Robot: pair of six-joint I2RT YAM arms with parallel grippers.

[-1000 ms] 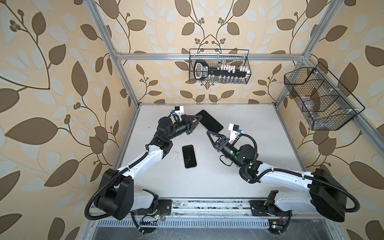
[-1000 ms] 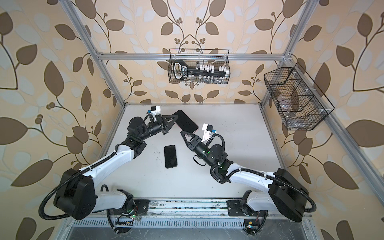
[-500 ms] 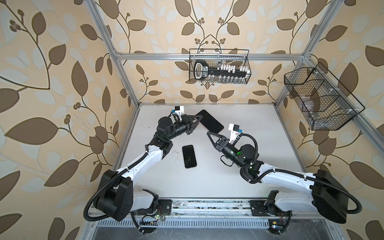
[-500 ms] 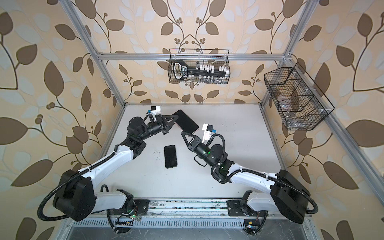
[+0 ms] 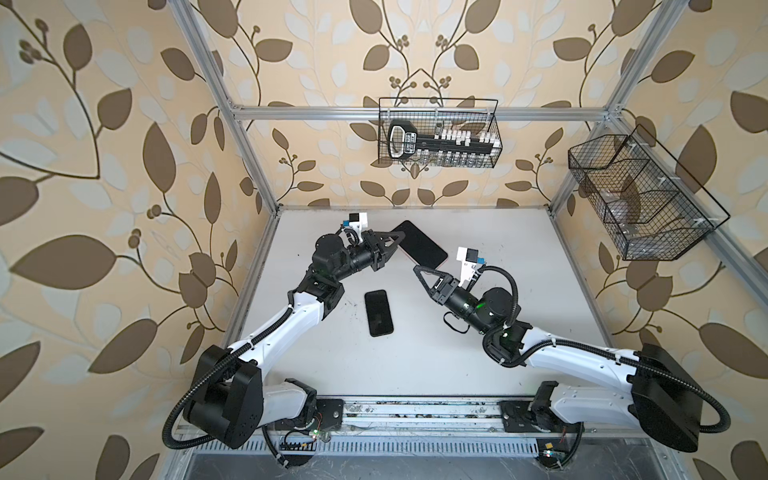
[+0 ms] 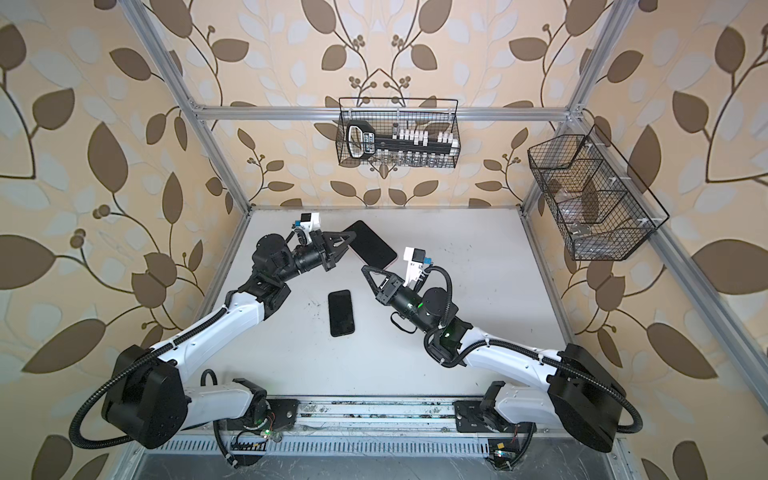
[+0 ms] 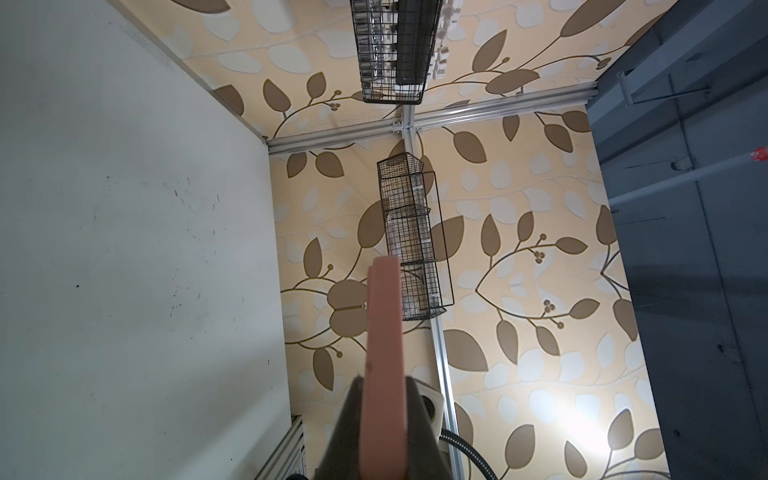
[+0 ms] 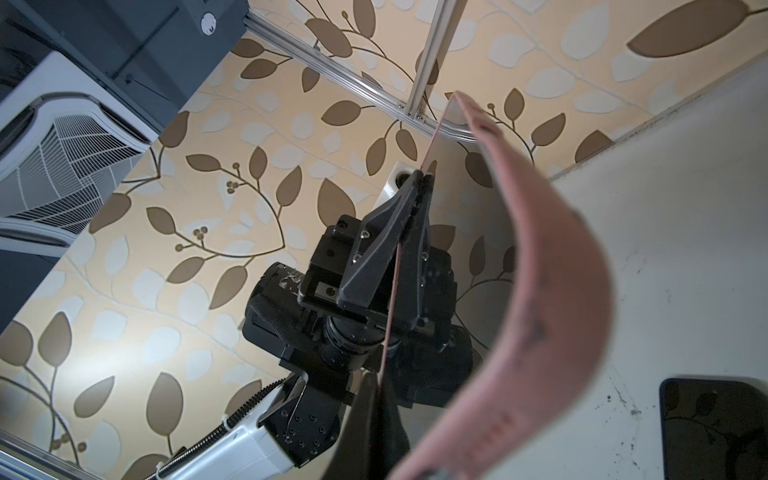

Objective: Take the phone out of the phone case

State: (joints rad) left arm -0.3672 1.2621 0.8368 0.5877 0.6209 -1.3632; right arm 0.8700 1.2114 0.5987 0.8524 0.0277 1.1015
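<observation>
Pink along its edges and dark across its broad face, the phone case (image 5: 420,246) hangs in the air above the far part of the white table (image 5: 519,249), stretched between my two arms. From my station I see the left gripper (image 5: 400,238) pinching the case's far-left end. In the left wrist view the pink rim (image 7: 383,332) runs straight out from between its two dark fingers (image 7: 347,419), which are pressed against it. The right gripper (image 5: 417,270) meets the near corner of the case. In the right wrist view a thin pink edge runs down into its fingertips (image 8: 365,415), which sit together on it, so I read that side as clamped on the case too. That same view shows the case wall (image 8: 552,291) bowed into a wide curve, with the left gripper (image 8: 420,181) at its far end. The phone (image 5: 378,312) is still in the case; another phone is lying flat and screen-up on the table, nearer to me than the case and between the two arms, and neither gripper touches it. Both top views agree on this: case (image 6: 372,245) aloft with its phone still in it, another phone (image 6: 341,312) on the table.
</observation>
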